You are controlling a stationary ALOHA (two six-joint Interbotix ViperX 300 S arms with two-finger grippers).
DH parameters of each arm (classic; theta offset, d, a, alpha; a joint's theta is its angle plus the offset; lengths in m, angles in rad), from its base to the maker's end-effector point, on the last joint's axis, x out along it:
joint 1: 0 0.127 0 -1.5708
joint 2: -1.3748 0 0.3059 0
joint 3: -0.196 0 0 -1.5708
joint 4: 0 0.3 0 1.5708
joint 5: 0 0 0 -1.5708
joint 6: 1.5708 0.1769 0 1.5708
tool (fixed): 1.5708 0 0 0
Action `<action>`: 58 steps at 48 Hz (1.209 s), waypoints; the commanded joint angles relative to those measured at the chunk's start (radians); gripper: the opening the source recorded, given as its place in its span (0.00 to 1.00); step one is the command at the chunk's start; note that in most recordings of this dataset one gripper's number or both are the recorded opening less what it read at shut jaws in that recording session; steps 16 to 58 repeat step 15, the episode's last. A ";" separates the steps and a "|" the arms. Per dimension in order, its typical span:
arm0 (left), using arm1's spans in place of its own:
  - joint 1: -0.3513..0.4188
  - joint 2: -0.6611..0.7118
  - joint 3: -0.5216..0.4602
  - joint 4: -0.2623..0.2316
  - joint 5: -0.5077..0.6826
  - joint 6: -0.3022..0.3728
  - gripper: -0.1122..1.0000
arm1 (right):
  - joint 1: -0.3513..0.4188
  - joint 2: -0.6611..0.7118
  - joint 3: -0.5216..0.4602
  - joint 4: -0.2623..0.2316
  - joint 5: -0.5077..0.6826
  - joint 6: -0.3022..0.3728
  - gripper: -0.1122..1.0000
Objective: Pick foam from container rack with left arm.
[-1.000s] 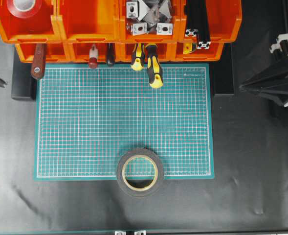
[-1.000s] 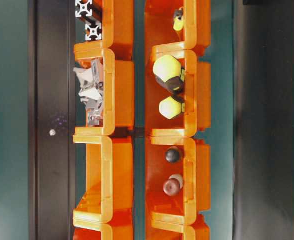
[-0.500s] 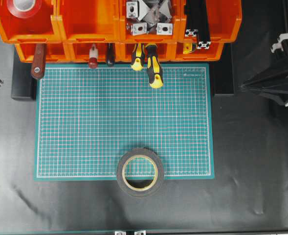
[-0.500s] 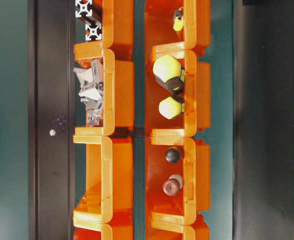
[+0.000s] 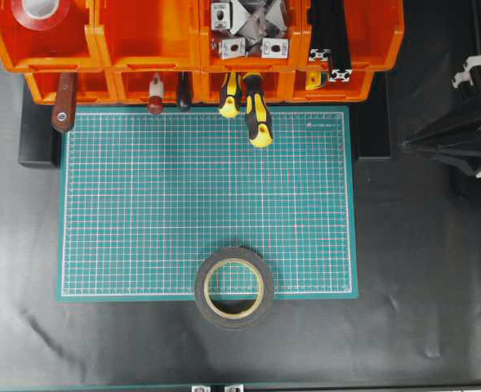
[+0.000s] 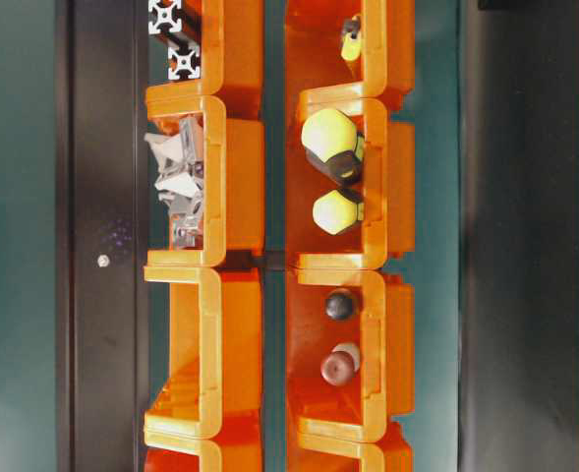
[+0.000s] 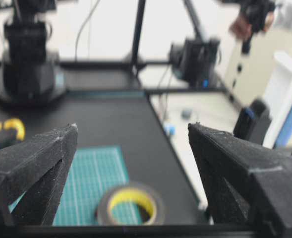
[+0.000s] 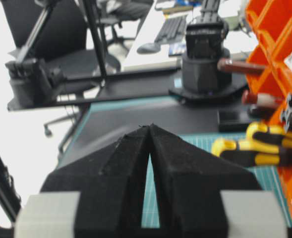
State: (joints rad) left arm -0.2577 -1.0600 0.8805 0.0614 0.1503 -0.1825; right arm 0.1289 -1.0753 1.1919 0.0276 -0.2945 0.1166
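**Foam roll lies flat at the mat's lower edge, both grippers away from it**

We see, from overhead, the foam (image 5: 234, 287) lying flat in the lower centre of the frame, straddling the bottom border of the green cutting mat (image 5: 142, 212). It is not in the container rack (image 5: 142, 49), which runs across the top of the frame. The ring shows a black outer band and a cream-yellow inner liner.

In the left wrist view the left gripper (image 7: 131, 148) is spread wide with nothing between its black fingers, and the roll sits low in the frame, blurred. The right gripper (image 8: 149, 144), at the right edge overhead, is pinched together on nothing.

We judge the roll light and somewhat squashy, its wound layers yielding under a hard squeeze. The foam face should give good friction. Lying flat, it offers the wall of the ring: one finger inside the hole, one outside, looks the surest hold.
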 commanded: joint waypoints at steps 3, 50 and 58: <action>-0.006 -0.008 -0.006 0.002 -0.048 -0.003 0.89 | 0.002 0.008 -0.023 0.002 0.020 0.000 0.11; -0.026 0.020 0.025 0.002 -0.052 -0.005 0.89 | 0.002 0.000 -0.026 0.000 0.026 -0.002 0.11; -0.026 0.020 0.025 0.002 -0.052 -0.005 0.89 | 0.002 0.000 -0.026 0.000 0.026 -0.002 0.11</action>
